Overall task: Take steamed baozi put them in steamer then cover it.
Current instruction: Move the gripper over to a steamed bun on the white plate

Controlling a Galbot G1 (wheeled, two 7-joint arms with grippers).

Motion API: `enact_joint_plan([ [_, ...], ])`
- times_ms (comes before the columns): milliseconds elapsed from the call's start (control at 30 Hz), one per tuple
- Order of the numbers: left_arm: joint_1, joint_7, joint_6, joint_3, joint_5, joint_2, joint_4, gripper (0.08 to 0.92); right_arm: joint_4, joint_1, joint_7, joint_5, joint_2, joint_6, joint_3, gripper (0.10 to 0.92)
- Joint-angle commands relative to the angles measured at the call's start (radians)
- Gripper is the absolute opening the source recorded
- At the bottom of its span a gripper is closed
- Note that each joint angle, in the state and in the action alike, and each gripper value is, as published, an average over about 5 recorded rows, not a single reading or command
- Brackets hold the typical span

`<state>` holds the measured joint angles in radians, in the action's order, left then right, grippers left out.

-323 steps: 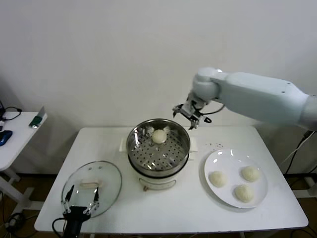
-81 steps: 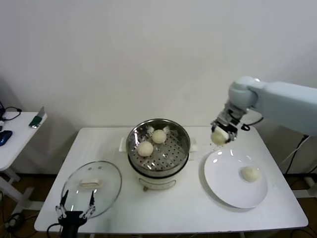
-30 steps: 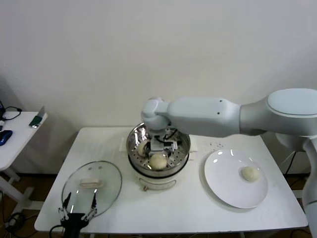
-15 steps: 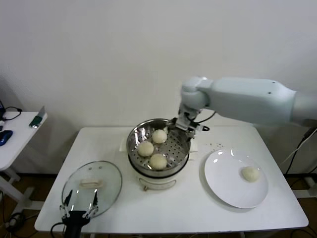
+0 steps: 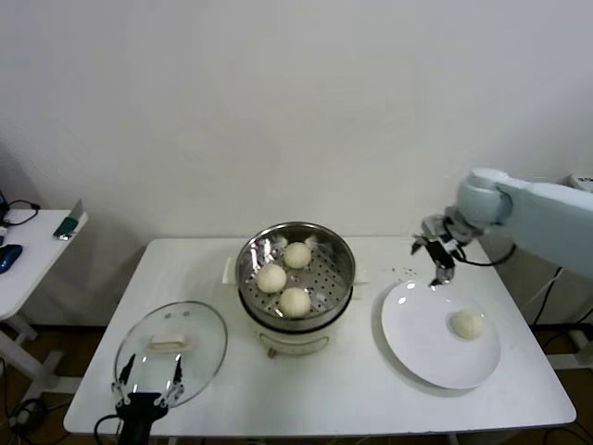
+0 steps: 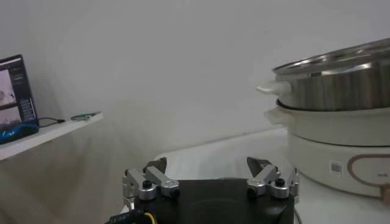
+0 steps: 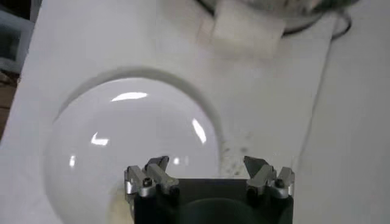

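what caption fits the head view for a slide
Three baozi in the steamer, right claw open above the plate with the last bun, lid aside.

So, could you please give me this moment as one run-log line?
steamer: three baozi inside, uncovered | plate: one bun left | right gripper: open, empty, above plate's far edge | left gripper: open, idle by cover

Steamer [image 5: 296,243]: round shiny steel basket, perforated floor, seated on a white pot base with side handles; mid-table, uncovered.

Steamed baozi: four smooth cream-white buns. Three sit inside the basket, close together: one at the back [image 5: 297,255], one on the left [image 5: 271,278], one at the front [image 5: 295,301]. Fourth [image 5: 467,324] lies apart, well right of the steamer.

Cover [image 5: 172,350]: clear glass lid, metal rim, cream bar handle up, flat on the table front-left of the steamer.
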<state>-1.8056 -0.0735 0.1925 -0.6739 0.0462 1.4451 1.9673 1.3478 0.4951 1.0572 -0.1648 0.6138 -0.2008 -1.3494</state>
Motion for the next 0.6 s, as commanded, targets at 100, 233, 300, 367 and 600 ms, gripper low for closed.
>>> enact_joint_plan([
  [100,-0.007,-0.008,-0.013,-0.004,0.005,0.006,0.007,0.823,-0.183,-0.405,0.068,0.146,-0.111,0.006,0.322,0.823],
  [233,-0.012,-0.008,-0.011,-0.004,0.012,0.013,0.004,0.823,-0.23,-0.461,0.071,0.192,-0.083,0.035,0.38,0.823],
  [300,-0.015,-0.008,-0.009,-0.005,0.014,0.016,0.003,0.823,-0.246,-0.479,0.071,0.221,-0.067,0.05,0.401,0.823],
  [367,-0.02,-0.008,-0.006,-0.006,0.015,0.018,0.003,0.823,-0.266,-0.486,0.07,0.244,-0.048,0.06,0.411,0.823],
  [600,-0.026,-0.008,-0.002,-0.014,0.016,0.025,0.002,0.823,-0.314,-0.485,0.07,0.269,0.005,0.074,0.418,0.823],
])
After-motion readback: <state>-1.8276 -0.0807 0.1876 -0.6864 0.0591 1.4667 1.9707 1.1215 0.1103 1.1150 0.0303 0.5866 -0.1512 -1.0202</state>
